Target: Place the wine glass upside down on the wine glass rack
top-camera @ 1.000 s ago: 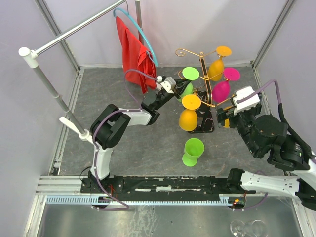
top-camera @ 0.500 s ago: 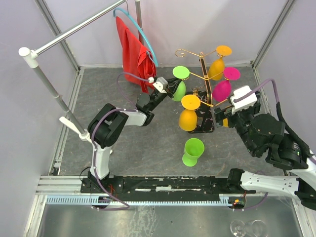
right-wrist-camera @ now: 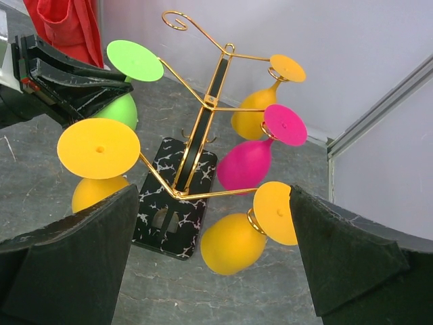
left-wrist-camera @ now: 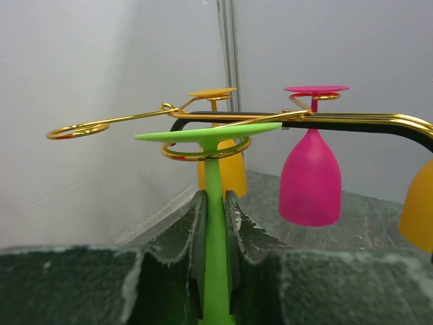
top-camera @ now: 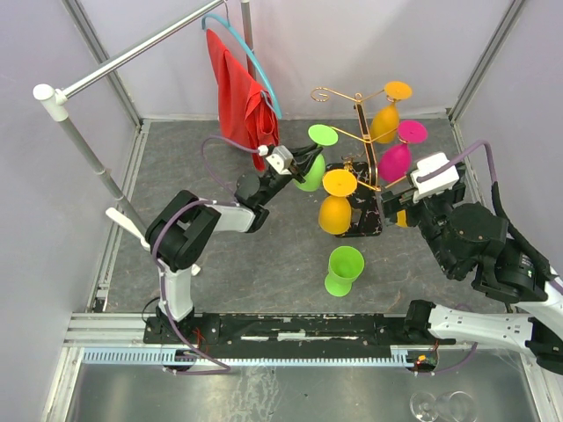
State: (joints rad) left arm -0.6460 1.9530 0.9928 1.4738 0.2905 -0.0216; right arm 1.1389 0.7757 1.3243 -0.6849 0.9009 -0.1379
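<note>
While the left gripper (left-wrist-camera: 215,203) is staying clamped on the upside-down green wine glass (left-wrist-camera: 214,271), it is sliding left, just beside the wine glass rack (right-wrist-camera: 203,122); the right gripper (right-wrist-camera: 213,203) is opening wider, jaws apart.

— Hung bowl-down on the wine glass rack (right-wrist-camera: 211,101)?
— Three orange glasses (right-wrist-camera: 99,147) and a pink glass (right-wrist-camera: 247,166), feet caught in the gold scrolls.
— At upper left?
— Green wine glass (right-wrist-camera: 137,59), inverted, pinched at the stem by the left fingers (right-wrist-camera: 67,74), foot right at a gold arm's tip. Red cloth (right-wrist-camera: 64,27) behind.
— Along the near edge?
— Right fingers (right-wrist-camera: 74,264), spread wide, flanking the black marbled base on the grey counter (right-wrist-camera: 176,291).
</note>
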